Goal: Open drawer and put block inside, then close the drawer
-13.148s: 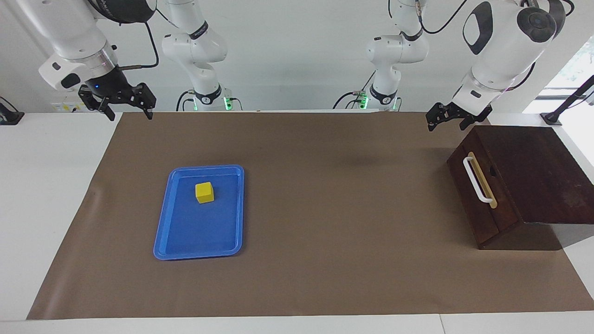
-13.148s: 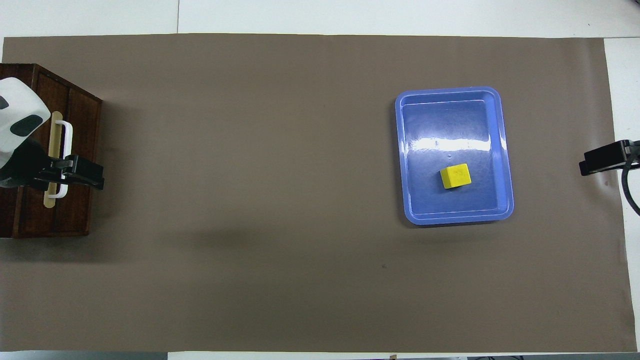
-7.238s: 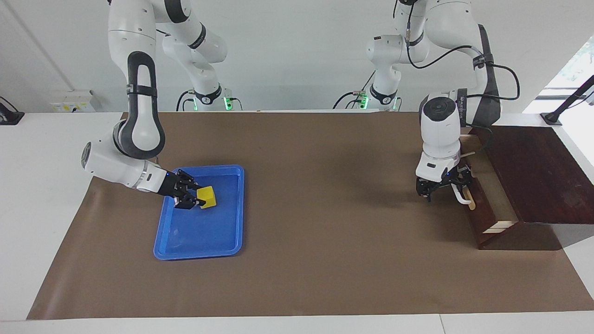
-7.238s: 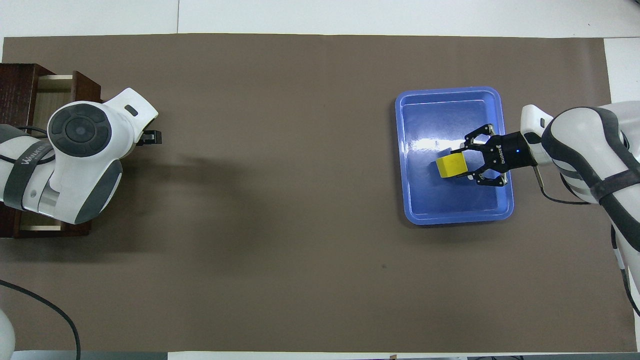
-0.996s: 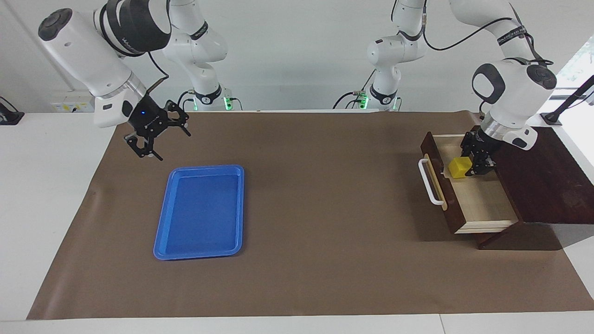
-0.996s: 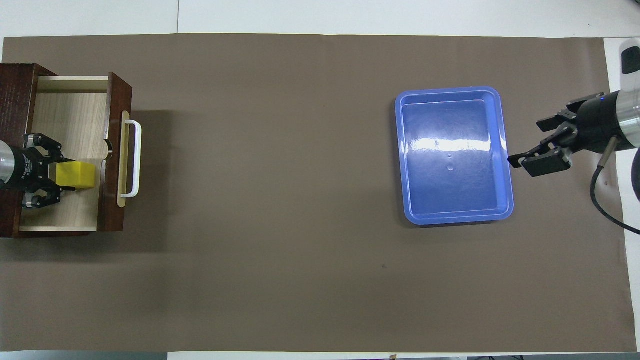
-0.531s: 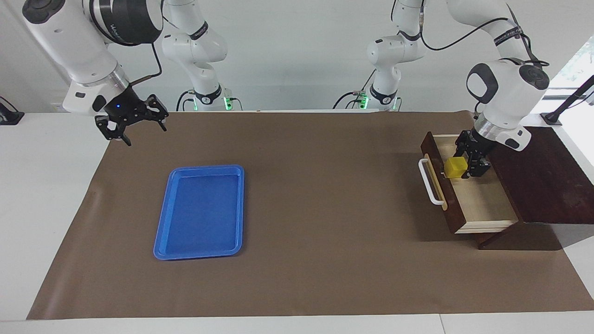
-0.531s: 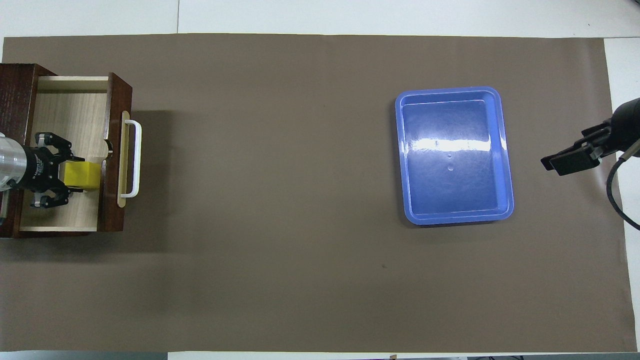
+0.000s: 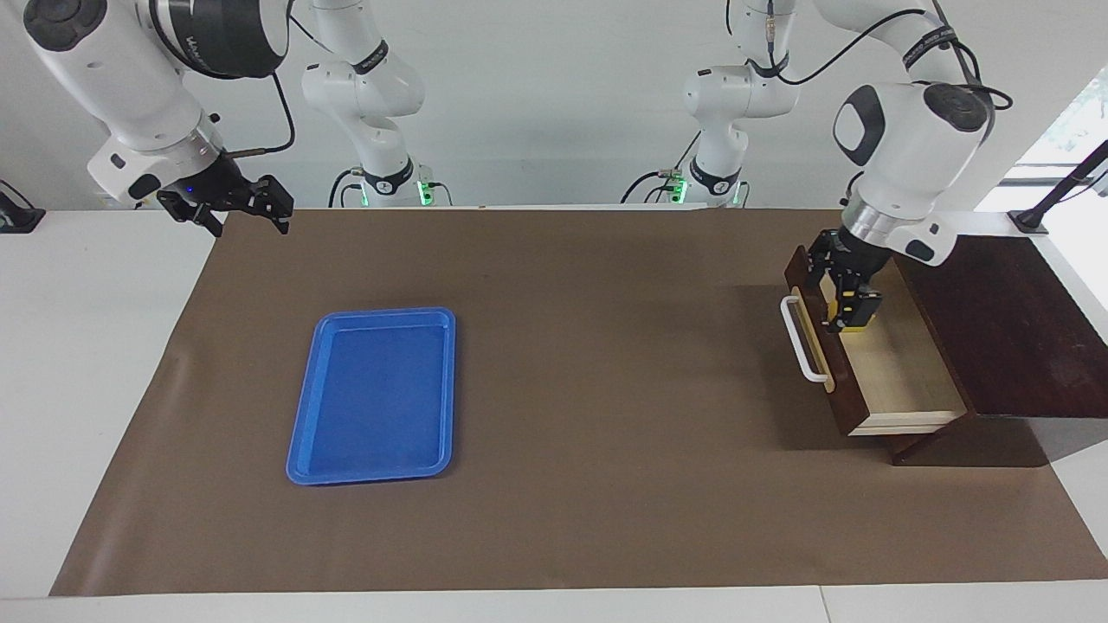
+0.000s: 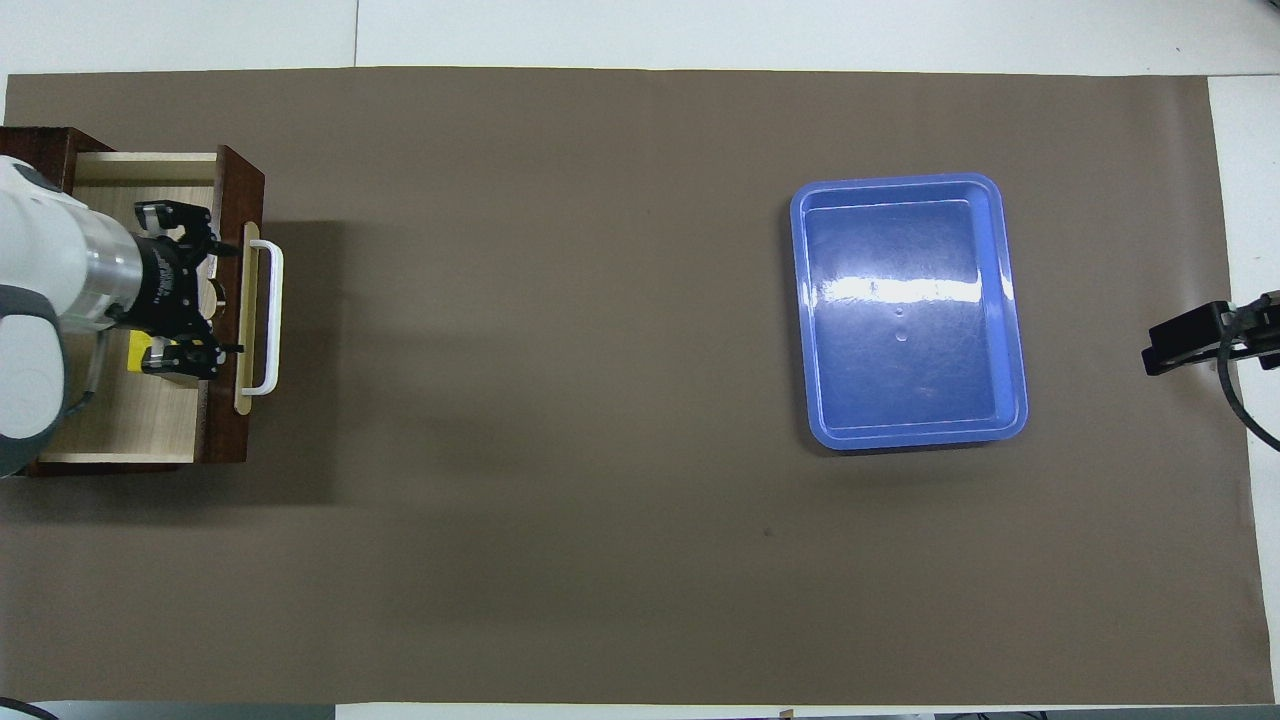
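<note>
The drawer (image 9: 900,372) of the dark brown box stands pulled out, showing its pale wood floor (image 10: 120,420) and white handle (image 9: 801,342) (image 10: 268,315). The yellow block (image 9: 859,325) (image 10: 135,352) lies in the drawer close to its front panel, mostly hidden under my left gripper. My left gripper (image 9: 835,290) (image 10: 215,298) hangs open over the drawer's front edge, and it holds nothing. My right gripper (image 9: 229,208) (image 10: 1190,345) waits open and empty, raised over the mat's edge at the right arm's end.
A blue tray (image 9: 299,433) (image 10: 810,300) with nothing in it lies on the brown mat toward the right arm's end of the table. The dark box (image 9: 1013,329) sits at the left arm's end, its top flat.
My left gripper has opened and let go of the block, then shifted over the drawer's front toward the handle. The right arm has barely moved.
</note>
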Controlling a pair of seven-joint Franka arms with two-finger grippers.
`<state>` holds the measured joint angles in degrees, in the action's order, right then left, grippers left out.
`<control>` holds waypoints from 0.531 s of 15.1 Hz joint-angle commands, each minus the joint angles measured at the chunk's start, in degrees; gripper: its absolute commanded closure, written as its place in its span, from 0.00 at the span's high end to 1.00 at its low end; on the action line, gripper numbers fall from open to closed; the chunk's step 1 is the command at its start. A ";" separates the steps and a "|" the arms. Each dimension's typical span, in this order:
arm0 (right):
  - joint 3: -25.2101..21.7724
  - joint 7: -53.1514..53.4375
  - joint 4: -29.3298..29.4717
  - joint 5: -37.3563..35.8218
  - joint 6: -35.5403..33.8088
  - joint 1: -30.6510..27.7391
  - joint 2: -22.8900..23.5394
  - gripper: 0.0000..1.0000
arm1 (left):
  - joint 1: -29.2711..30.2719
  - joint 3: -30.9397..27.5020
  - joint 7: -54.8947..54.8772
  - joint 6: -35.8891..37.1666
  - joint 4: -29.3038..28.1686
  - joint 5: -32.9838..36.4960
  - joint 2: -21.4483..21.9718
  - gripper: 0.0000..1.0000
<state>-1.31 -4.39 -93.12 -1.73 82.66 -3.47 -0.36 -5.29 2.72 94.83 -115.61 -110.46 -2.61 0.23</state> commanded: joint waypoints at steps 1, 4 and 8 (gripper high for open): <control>0.95 4.29 -1.63 -1.17 2.58 -0.66 -1.31 1.00 | -1.83 -0.96 1.76 0.21 -0.63 3.11 -1.55 1.00; 1.04 3.95 -1.10 -0.47 5.14 -0.66 -0.61 1.00 | -1.22 -0.96 1.76 -2.51 -2.83 6.73 -2.16 1.00; 1.13 3.95 -0.92 0.15 5.06 -0.58 -0.43 1.00 | -0.07 -1.14 1.76 -2.95 -2.74 9.20 -2.87 1.00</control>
<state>-0.94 -1.40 -93.20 -1.71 86.77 -3.42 -0.34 -6.10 1.41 96.34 -117.44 -112.50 4.64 -2.99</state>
